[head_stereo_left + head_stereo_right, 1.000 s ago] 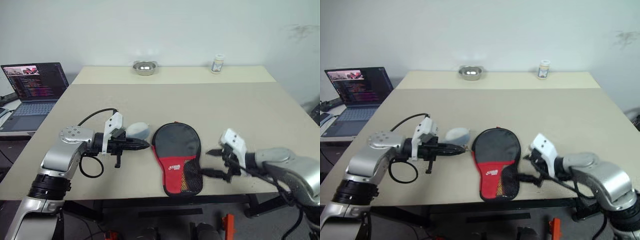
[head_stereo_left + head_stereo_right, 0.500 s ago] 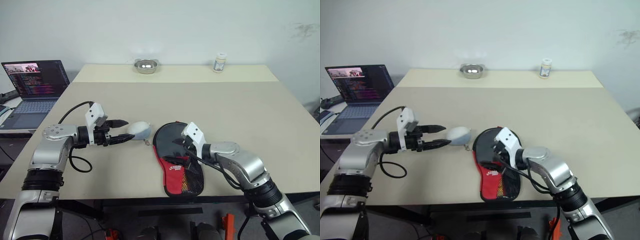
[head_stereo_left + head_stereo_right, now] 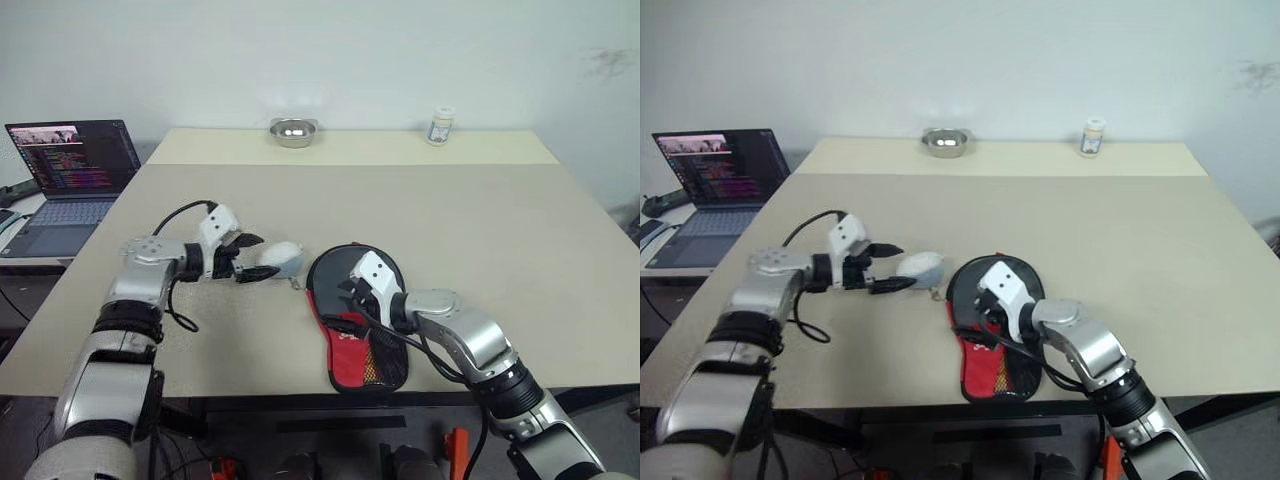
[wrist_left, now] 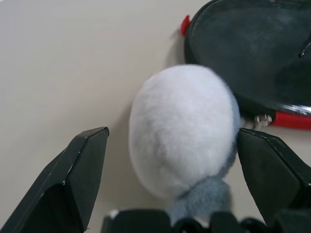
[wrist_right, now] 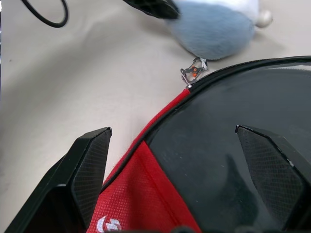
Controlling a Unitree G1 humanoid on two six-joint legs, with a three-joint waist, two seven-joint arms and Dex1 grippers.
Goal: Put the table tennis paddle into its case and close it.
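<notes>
Left gripper [image 3: 258, 257]: fingers spread wide either side of a white-and-grey plush toy [image 3: 283, 259], not closed on it. Right gripper [image 3: 347, 303]: fingers wide apart, poised over the round end of the case [image 3: 360, 330], holding nothing. Case: flat near the front edge of the table [image 3: 480, 220], zipper pull [image 5: 193, 71] beside the toy. Table's far half open; laptop [image 3: 70, 170] off its left side.

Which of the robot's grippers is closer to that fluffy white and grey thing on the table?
The left. The left gripper has its open fingers on either side of the fluffy toy. The right gripper is open over the case, beside the toy.
</notes>
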